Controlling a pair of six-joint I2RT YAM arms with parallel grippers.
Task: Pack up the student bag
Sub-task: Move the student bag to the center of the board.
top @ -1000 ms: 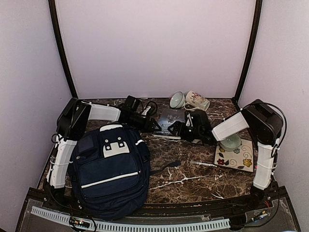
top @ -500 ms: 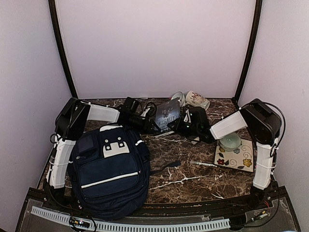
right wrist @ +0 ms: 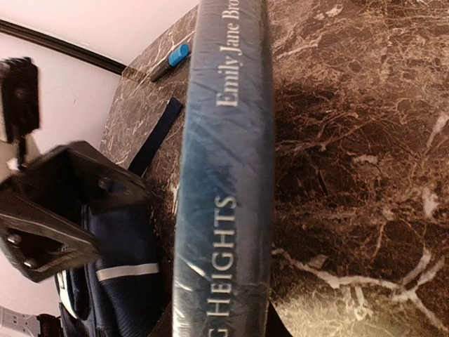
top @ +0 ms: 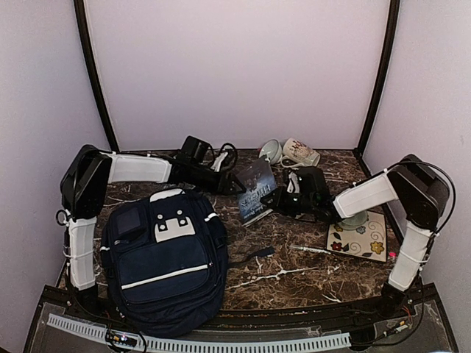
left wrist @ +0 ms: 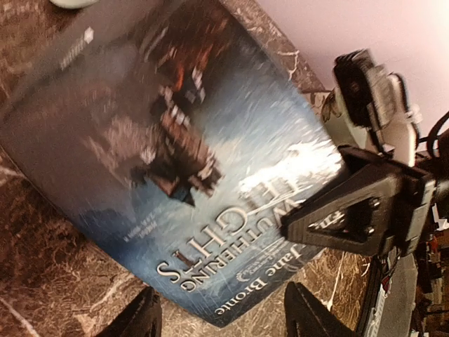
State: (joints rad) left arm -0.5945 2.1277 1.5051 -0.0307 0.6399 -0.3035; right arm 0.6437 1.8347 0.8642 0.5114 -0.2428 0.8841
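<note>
The student bag [top: 165,257], navy with white trim, lies flat at the front left, and its edge [right wrist: 116,281] shows in the right wrist view. A blue-covered book, "Wuthering Heights" [top: 255,189], stands tilted off the table behind it. My right gripper [top: 277,200] is shut on the book's spine [right wrist: 224,175], with a finger on each side [right wrist: 219,330]. My left gripper [top: 227,184] stands open in front of the cover [left wrist: 175,140]. The book's lower corner sits between its spread fingers [left wrist: 224,324] without touching either.
A mug [top: 300,153] and a bowl [top: 270,151] lie at the back. At the right, a flowered tile [top: 360,239] carries a green dish [top: 355,218]. A thin pen [top: 313,250] and a bag strap [top: 254,254] lie mid-table. A blue marker [right wrist: 172,57] shows beyond the book.
The book lay flat on the table before. My right gripper has shut on it and raised it on edge, leftward. My left arm has lifted and drawn back from it.
</note>
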